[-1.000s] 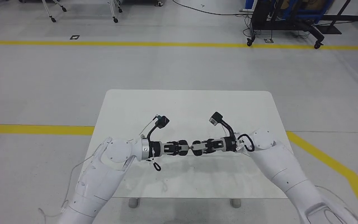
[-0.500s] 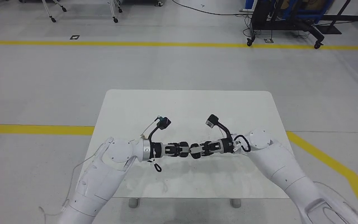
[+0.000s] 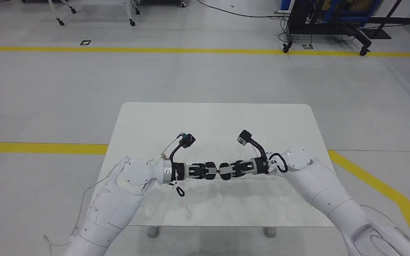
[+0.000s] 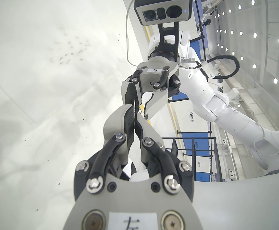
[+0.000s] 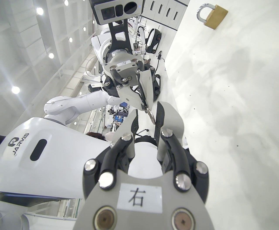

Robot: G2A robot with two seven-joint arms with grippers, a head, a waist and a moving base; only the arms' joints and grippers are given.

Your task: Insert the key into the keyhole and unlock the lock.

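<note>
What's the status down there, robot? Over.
Left gripper shut on key. Right gripper open, fingers either side of key. Padlock lies apart on table, untouched.

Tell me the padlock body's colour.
The padlock has a brass-gold body; best seen in right wrist view.

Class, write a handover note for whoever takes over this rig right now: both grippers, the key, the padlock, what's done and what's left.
Left gripper: shut on the key, held above the table.
Right gripper: open, with a finger on either side of the key's head, not gripping.
Padlock: lying on the table, apart from both grippers.
Done: key picked up.
Left: insert it in the keyhole, turn it, unlock.
</note>
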